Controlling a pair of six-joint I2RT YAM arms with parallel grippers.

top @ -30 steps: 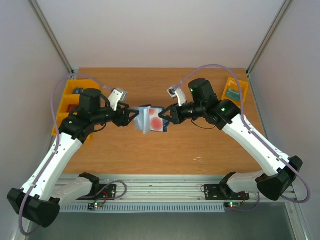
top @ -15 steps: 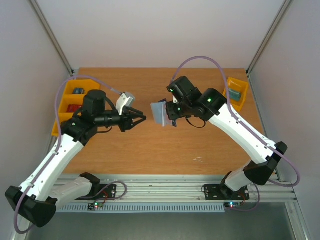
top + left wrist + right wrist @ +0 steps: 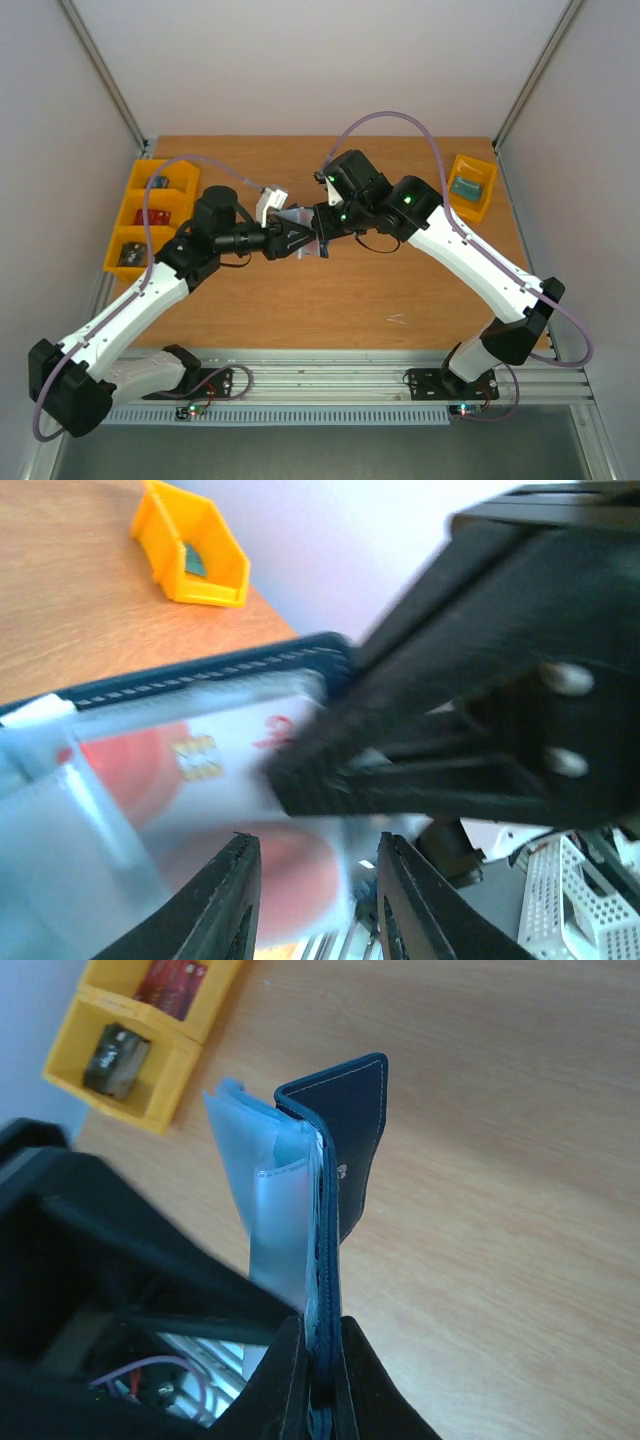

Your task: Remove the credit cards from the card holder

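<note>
The right gripper was clenched on one edge of the wallet. It held the wallet up off the table, over the middle and a little to the left. The wallet stood on edge with its fold open. That pose most likely served to fan the clear sleeves toward the other arm and turn the pockets to face it.

The left gripper came in from the left, with its tips at the pale card with the red round mark. The card sat inside the wallet, its chip showing, and had not been drawn out. The left fingers stood some way apart at the card's lower part. The close view was too blurred to tell whether they pinched the card, a sleeve or nothing at all.

The two grippers met nose to nose, which suited the job: one could act as a clamp while the other pulled a card out along its pocket. No grey card could be made out.

The yellow bins at the far left and the single bin at the far right stood well apart from the wallet and played no part.
</note>
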